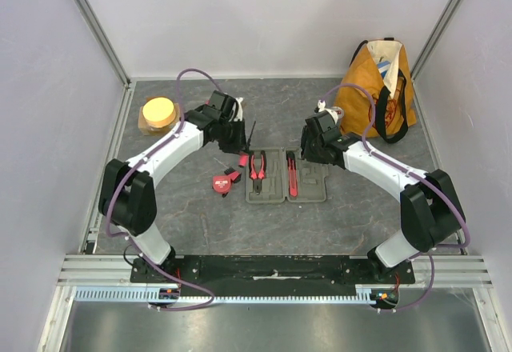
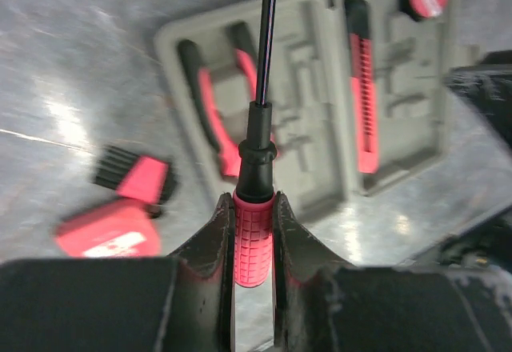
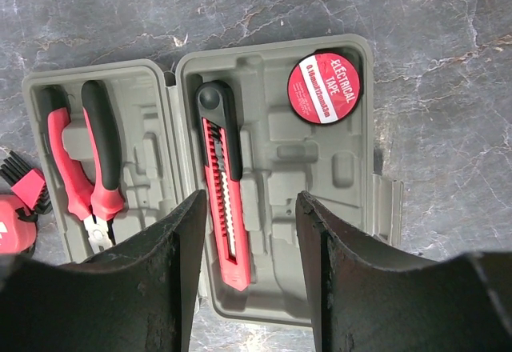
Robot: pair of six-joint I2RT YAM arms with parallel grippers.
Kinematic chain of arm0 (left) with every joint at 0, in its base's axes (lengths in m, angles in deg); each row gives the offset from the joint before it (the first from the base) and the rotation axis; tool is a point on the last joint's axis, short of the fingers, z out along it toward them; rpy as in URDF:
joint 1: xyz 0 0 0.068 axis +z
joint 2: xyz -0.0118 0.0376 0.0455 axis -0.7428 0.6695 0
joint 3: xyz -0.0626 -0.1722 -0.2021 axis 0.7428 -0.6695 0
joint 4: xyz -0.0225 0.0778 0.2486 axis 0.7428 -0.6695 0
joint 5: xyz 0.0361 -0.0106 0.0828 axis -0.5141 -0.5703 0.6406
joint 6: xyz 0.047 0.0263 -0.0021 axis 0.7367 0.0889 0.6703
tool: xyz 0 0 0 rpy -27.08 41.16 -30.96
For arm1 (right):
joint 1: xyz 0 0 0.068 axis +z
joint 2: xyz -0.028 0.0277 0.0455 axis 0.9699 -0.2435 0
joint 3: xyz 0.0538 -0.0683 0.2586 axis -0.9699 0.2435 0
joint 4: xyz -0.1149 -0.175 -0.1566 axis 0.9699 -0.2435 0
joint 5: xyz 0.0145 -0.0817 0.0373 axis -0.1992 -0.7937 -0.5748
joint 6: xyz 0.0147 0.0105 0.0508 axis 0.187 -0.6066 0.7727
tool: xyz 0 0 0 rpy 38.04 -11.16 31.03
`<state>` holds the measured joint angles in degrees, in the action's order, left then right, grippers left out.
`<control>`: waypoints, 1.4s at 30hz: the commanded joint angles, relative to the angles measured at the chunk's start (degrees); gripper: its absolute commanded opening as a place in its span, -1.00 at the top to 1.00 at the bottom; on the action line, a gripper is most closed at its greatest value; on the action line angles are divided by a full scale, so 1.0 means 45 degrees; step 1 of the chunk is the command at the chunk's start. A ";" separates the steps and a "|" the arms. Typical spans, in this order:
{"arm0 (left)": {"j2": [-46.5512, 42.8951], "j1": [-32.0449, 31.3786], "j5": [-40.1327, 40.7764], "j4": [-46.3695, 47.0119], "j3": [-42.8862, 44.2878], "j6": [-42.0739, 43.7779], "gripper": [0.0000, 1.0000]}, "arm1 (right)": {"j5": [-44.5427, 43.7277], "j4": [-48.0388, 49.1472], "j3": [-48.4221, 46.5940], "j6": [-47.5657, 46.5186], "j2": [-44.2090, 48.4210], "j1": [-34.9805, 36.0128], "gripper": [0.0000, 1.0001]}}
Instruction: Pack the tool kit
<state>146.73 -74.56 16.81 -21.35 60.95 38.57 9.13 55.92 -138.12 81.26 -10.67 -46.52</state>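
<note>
The grey tool case (image 1: 314, 188) lies open and flat at the table's middle. Red-and-black pliers (image 1: 258, 166) lie in its left half, and a red cutter (image 1: 292, 176) in its right half. My left gripper (image 1: 238, 140) hovers above the case's left edge, shut on the red handle of a screwdriver (image 2: 254, 236) whose black shaft points away over the case (image 2: 320, 88). My right gripper (image 3: 250, 200) is open and empty above the right half (image 3: 312, 168), beside the cutter (image 3: 224, 192). A round red electrical tape roll (image 3: 324, 88) sits in the far corner. The pliers (image 3: 80, 160) also show in the right wrist view.
A red tape measure (image 1: 224, 182) with a small red-and-black piece beside it (image 2: 132, 178) lies on the table left of the case. An orange tote bag (image 1: 376, 88) stands at the back right. A tub with a round yellow lid stands at the back left.
</note>
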 commanded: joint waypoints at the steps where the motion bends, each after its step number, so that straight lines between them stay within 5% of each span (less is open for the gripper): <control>1: -0.0275 -0.1159 -0.1135 0.0792 -0.0340 -0.4095 0.96 | 0.0132 0.0365 0.0184 0.0272 0.0551 -0.0046 -0.11; 14: 0.1190 -0.3446 0.0778 0.0969 -0.0654 -0.7753 0.96 | 0.0113 0.0502 0.1317 0.0409 0.1470 -0.0046 -0.11; 37: 0.3768 -0.3544 0.0701 0.0697 0.1220 -0.7931 0.95 | 0.0562 0.0932 0.2079 0.0350 0.1705 -0.0065 -0.11; 42: 0.4198 -0.3584 0.0447 0.0442 0.1378 -0.8086 0.75 | 0.0562 0.0912 0.2079 0.0272 0.1743 -0.0066 -0.11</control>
<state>164.21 -90.34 18.69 -18.31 64.99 4.06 11.46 58.91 -128.99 83.11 -4.55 -46.52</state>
